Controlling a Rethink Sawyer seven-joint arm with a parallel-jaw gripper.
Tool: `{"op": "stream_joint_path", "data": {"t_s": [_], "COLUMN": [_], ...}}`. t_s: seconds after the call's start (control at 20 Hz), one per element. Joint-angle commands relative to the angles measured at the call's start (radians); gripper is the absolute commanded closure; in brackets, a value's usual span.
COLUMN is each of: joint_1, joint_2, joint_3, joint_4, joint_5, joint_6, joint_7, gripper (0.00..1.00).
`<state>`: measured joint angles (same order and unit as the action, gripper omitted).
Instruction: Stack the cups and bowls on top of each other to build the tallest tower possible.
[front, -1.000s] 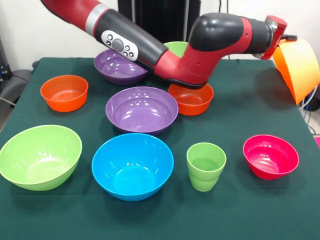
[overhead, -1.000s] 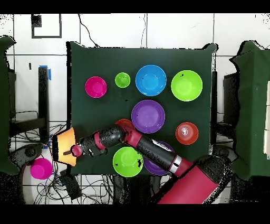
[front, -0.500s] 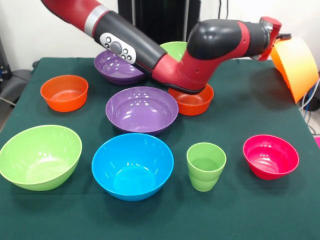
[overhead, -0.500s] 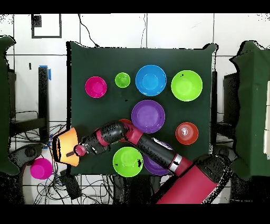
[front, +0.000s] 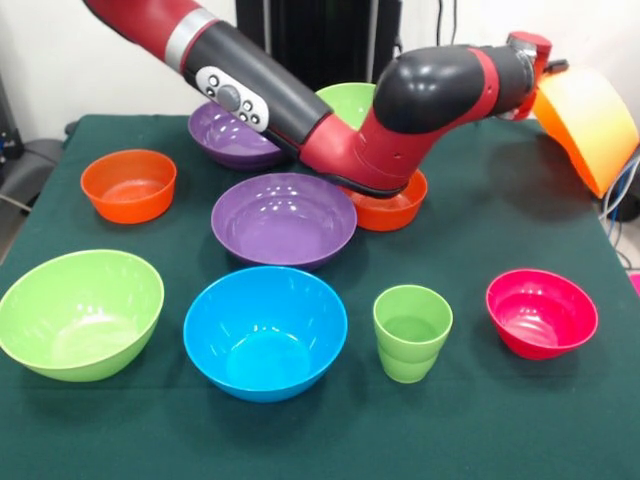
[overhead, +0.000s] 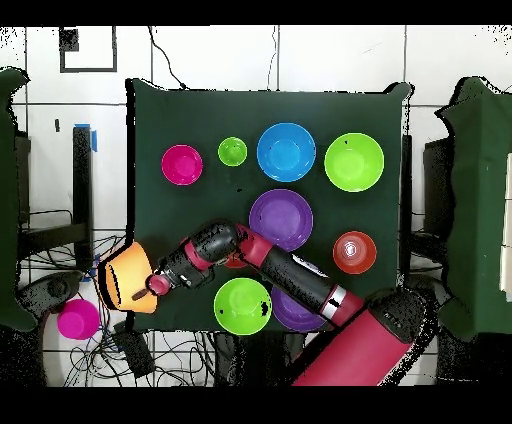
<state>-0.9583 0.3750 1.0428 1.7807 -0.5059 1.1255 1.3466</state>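
Note:
My gripper (front: 548, 78) is shut on the rim of the large orange bowl (front: 590, 125) and holds it tilted in the air past the table's right edge; it also shows in the overhead view (overhead: 128, 282). On the table stand the light-green cup (front: 412, 333), a pink-red bowl (front: 541, 312), a blue bowl (front: 265, 330), a lime bowl (front: 80, 312), a purple bowl (front: 284, 218) and an orange-red bowl (front: 128, 185). My arm partly hides a second orange-red bowl (front: 398, 208), a second purple bowl (front: 232, 135) and a second lime bowl (front: 350, 98).
The green table (overhead: 200, 110) ends just beside the held bowl. A magenta object (overhead: 77, 320) and cables lie on the floor below that edge. My arm (front: 330, 130) stretches low across the back of the table.
The wrist has swung a little to the left in the front view, and the orange bowl has come with it, tipping slightly. The bowls and the cup on the table have not moved.

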Motion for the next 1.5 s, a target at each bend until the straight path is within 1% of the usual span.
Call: {"op": "stream_joint_path", "data": {"t_s": [0.05,0.3,0.7,0.8,0.85,1.0,1.05,1.15,1.25,1.5], "joint_1": [0.022,0.028,0.024,0.019,0.003,-0.015,0.001,0.017,0.023,0.038], "joint_2": [-0.128,-0.149,-0.171,-0.17,-0.155,-0.142,-0.152,-0.164,-0.161,-0.165], "joint_3": [-0.079,-0.089,-0.102,-0.099,-0.087,-0.08,-0.088,-0.106,-0.108,-0.122], "joint_4": [-0.326,-0.33,-0.316,-0.313,-0.303,-0.288,-0.302,-0.324,-0.347,-0.386], "joint_5": [-0.045,-0.034,-0.038,-0.046,-0.05,-0.056,-0.064,-0.061,-0.07,-0.074], "joint_6": [0.172,0.198,0.178,0.147,0.099,0.035,0.061,0.062,0.041,0.048], "joint_7": [-0.331,-0.342,-0.327,-0.329,-0.338,-0.323,-0.329,-0.285,-0.288,-0.308], "gripper": [1.0,1.0,1.0,1.0,0.0,0.0,0.0,0.0,0.0,0.0]}}
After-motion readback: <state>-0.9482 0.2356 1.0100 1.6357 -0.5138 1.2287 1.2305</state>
